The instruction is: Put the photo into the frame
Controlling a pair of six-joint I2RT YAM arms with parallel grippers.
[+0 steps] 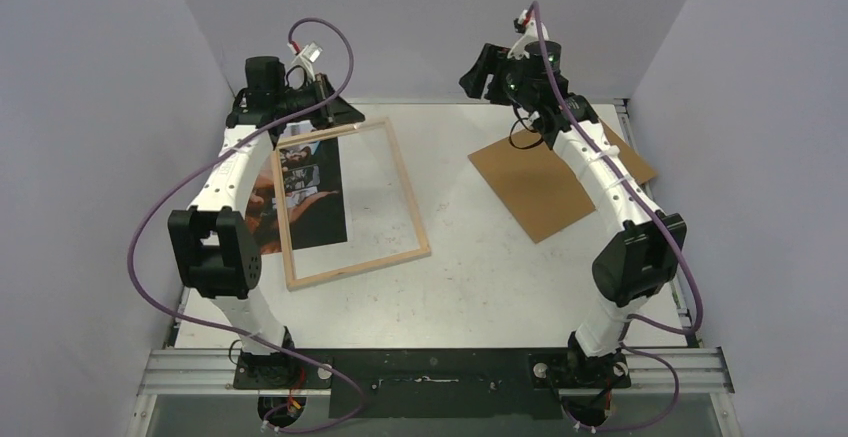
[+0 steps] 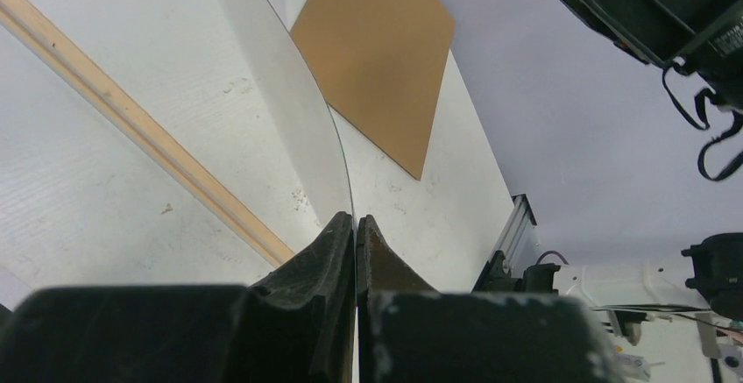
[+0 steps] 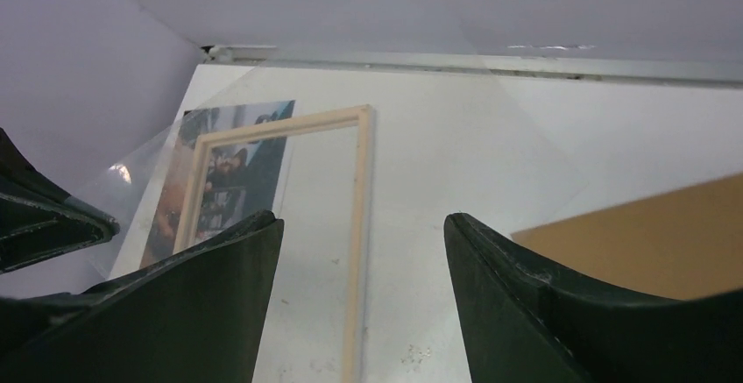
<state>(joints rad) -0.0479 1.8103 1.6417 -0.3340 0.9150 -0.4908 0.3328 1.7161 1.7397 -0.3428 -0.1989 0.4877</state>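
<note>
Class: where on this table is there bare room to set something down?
Bare: the table strip between the frame and the brown board, and the near stretch between the frame and the near edge. Crowded: the left, where the photo lies partly under the frame and the left gripper pinches a clear sheet.

Photo: left edge hidden behind my left arm. Brown board: partly behind my right arm. Clear sheet (faint): outline untraceable from above.
</note>
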